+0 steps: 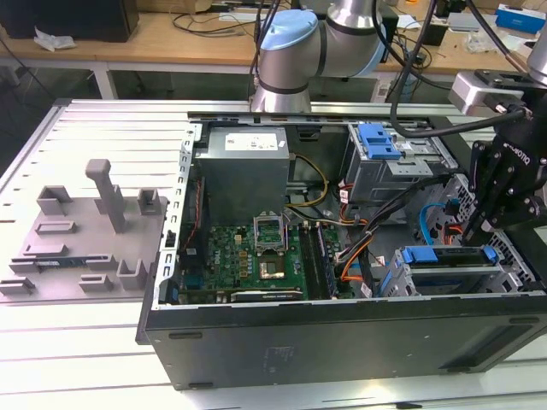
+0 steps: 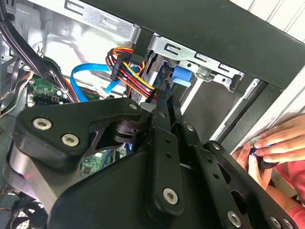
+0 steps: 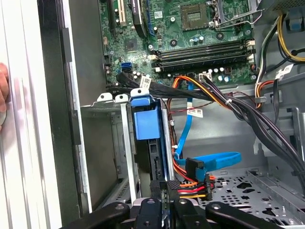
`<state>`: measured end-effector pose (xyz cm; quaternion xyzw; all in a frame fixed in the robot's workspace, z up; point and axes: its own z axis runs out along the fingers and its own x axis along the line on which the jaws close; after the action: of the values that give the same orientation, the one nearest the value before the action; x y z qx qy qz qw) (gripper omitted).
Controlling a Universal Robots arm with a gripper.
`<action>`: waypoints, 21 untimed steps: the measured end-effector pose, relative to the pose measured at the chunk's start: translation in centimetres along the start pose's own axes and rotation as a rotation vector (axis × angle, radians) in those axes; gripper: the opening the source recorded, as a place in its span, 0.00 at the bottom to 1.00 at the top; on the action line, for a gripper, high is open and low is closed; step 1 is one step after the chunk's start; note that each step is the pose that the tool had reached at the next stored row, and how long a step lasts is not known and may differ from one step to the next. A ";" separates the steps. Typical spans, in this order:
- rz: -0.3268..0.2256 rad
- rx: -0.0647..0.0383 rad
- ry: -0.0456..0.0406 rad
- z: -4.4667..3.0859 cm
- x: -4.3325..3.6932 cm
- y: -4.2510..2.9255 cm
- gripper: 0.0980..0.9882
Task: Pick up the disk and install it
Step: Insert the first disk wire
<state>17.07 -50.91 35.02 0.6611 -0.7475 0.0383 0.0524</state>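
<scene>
The gripper [image 1: 489,229] is hovering just above the disk [image 1: 449,256], apparently seated in the case's [image 1: 342,342] corner bay; its fingers are sitting together.

exterior view high over the open computer case [image 1: 342,342], both wrist views close inside it, sharing the drive bay [image 3: 143,124]

Ribbed grey metal table [image 1: 102,137], wooden workbench [image 1: 171,38] behind, cluttered

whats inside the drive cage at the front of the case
The disk in its blue carrier sits in the drive cage. Anything beneath it inside the cage is covered.
</scene>
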 end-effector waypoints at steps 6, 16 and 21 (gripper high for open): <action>0.000 0.000 -0.0001 0.00 0.00 0.01 0.07; -0.007 0.001 0.0002 0.03 -0.01 0.21 0.07; -0.032 0.004 0.0005 0.02 -0.01 0.21 0.07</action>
<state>16.86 -50.88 35.00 0.6731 -0.7367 0.0392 0.0518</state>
